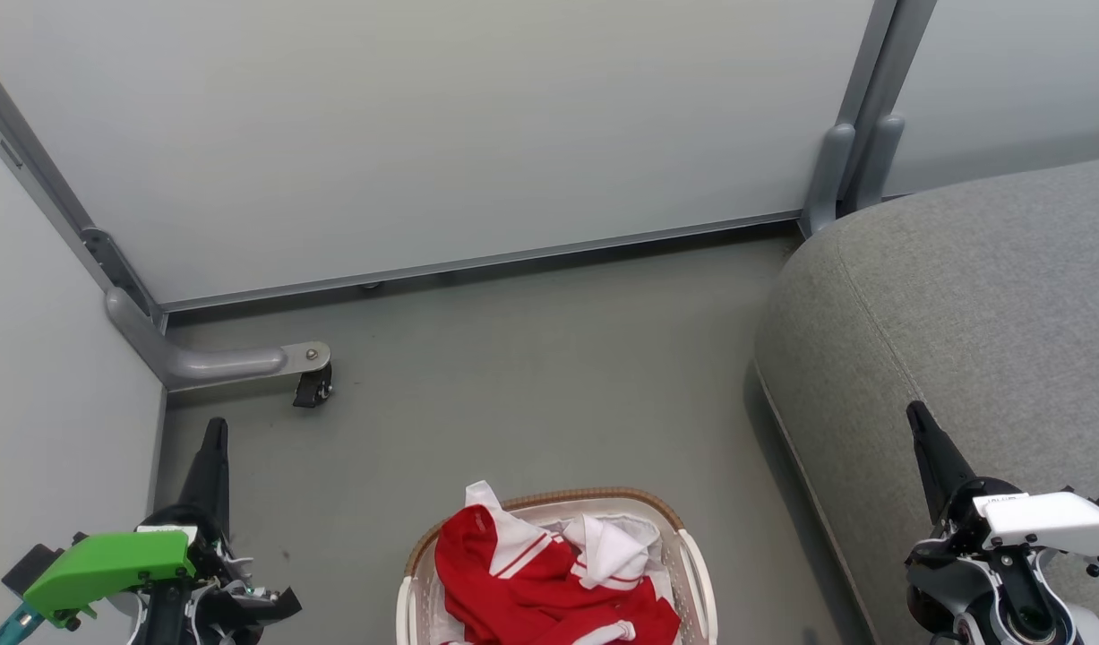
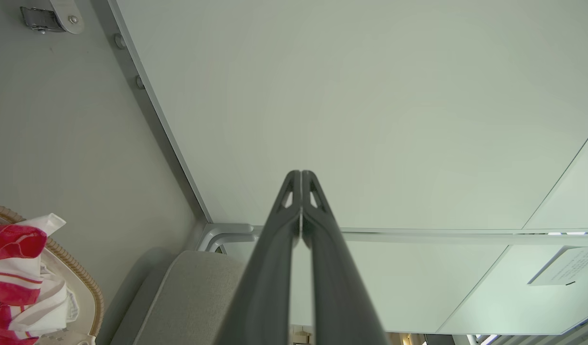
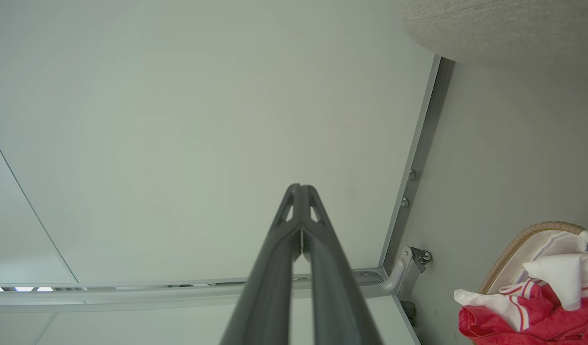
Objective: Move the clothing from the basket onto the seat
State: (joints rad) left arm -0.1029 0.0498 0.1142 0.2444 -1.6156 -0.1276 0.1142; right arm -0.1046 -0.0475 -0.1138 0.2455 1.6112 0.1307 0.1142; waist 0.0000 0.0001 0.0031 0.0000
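Hanging low at either side, the left tool (image 1: 214,432) and right tool (image 1: 917,417) each had its fingers pressed together, tips meeting, with nothing pinched. The red-and-white clothing (image 1: 531,591) lay heaped in the basket (image 1: 603,495) on the floor (image 1: 531,376), between the two tools and touched by neither. The seat (image 1: 961,296) lay behind the right tool in the head view, well apart from the left tool.
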